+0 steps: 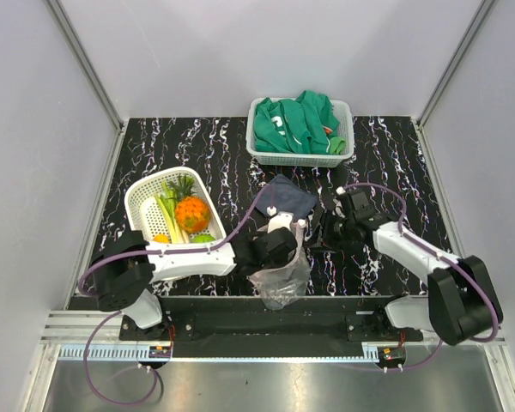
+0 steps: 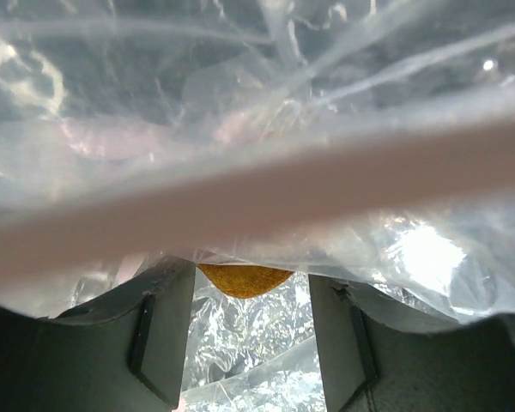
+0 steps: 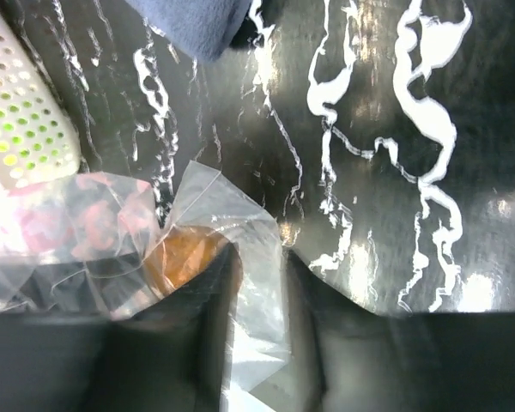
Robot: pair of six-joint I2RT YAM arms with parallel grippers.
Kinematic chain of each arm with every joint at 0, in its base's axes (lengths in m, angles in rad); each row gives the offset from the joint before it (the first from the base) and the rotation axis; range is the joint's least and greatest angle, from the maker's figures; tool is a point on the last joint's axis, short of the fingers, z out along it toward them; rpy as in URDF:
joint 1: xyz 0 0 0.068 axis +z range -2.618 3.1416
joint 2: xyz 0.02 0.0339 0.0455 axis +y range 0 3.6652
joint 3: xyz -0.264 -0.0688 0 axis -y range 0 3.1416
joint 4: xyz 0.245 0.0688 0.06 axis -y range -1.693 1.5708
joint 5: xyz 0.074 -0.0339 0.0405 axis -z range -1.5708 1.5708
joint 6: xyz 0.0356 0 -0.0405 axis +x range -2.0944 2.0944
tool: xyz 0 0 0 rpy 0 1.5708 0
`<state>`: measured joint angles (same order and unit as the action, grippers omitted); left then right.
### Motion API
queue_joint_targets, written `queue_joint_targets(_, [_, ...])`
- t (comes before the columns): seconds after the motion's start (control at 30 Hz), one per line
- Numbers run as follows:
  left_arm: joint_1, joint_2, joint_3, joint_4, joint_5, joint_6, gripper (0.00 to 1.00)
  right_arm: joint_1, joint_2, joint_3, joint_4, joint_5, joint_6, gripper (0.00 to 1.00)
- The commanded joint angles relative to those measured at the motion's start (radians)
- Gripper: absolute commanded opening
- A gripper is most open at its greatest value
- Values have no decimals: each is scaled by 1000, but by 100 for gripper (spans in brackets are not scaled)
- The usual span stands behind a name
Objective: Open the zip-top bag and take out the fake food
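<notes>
The clear zip-top bag point(image 1: 281, 279) hangs crumpled between my two grippers near the table's front edge. My left gripper point(image 1: 279, 245) is closed on a fake food piece. In the left wrist view its fingers point(image 2: 163, 326) stand apart under the plastic. The pinkish zip strip point(image 2: 240, 197) runs across close above them, and the orange-yellow fake food piece point(image 2: 245, 279) sits between the tips. My right gripper point(image 1: 319, 232) is partly open around a fold of the bag point(image 3: 219, 202), with the orange piece point(image 3: 184, 253) beside its left finger. An orange pineapple point(image 1: 191, 213), a leek point(image 1: 167, 210) and a green round piece point(image 1: 203, 238) lie in a white basket point(image 1: 146, 190).
A dark grey-blue cloth point(image 1: 289, 196) lies just behind the grippers and shows in the right wrist view point(image 3: 197, 26). A white basket point(image 1: 348, 150) with a green garment point(image 1: 296, 124) stands at the back. Grey walls close in the table's sides and back.
</notes>
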<state>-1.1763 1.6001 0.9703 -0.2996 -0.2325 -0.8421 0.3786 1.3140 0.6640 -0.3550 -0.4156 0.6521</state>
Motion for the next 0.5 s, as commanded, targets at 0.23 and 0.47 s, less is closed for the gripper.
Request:
queue_joint_targets(0.23, [109,-134,-82,129,226,5,0,-7,-338,-133,-131,-60,35,79])
queue_joint_targets(0.47, [159,-166,-97,161,315,18,0,-7,-550,-240,-75,-161,60,88])
